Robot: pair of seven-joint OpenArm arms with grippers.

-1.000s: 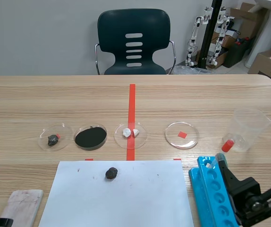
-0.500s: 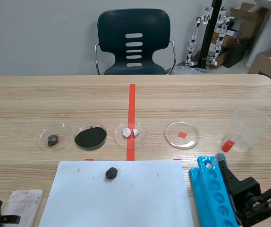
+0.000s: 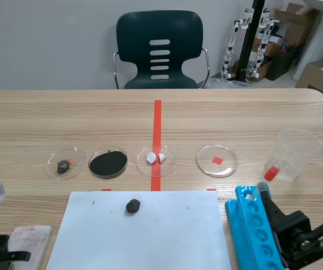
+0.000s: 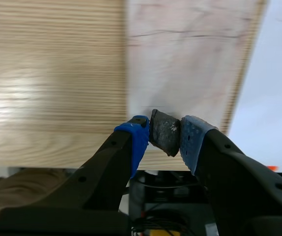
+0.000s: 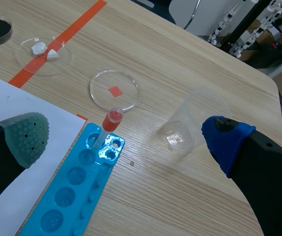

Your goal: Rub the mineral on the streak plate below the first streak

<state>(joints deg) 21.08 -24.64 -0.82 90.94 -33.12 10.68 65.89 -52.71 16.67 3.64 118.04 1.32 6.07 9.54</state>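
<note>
As the left gripper [image 3: 4, 257] creeps inward over the last second, from the near corner of the table [image 3: 234, 124] toward the streak plate [image 3: 31, 241], it comes to overlap the plate's near left corner. Judged from this, the carry is ending and the rubbing stroke has not begun.

Left wrist view: both blue pads [image 4: 138, 135] are clamped on the mineral [image 4: 163, 133], a dark angular lump held over the plate's near edge. Whether it touches the surface cannot be told. A faint dark line [image 4: 190, 32] crosses the plate well ahead of the mineral and is probably the first streak. The pale area between line and mineral is where the new stroke belongs.

The left arm lies low, entering from the near left, with its gripper pointing almost straight down. The right gripper [image 5: 126, 140] hangs unmoved, fingers spread wide and empty, above the blue tube rack [image 5: 77, 191]. A second dark stone [image 3: 132, 206] rests on the white paper [image 3: 167, 236].
</note>
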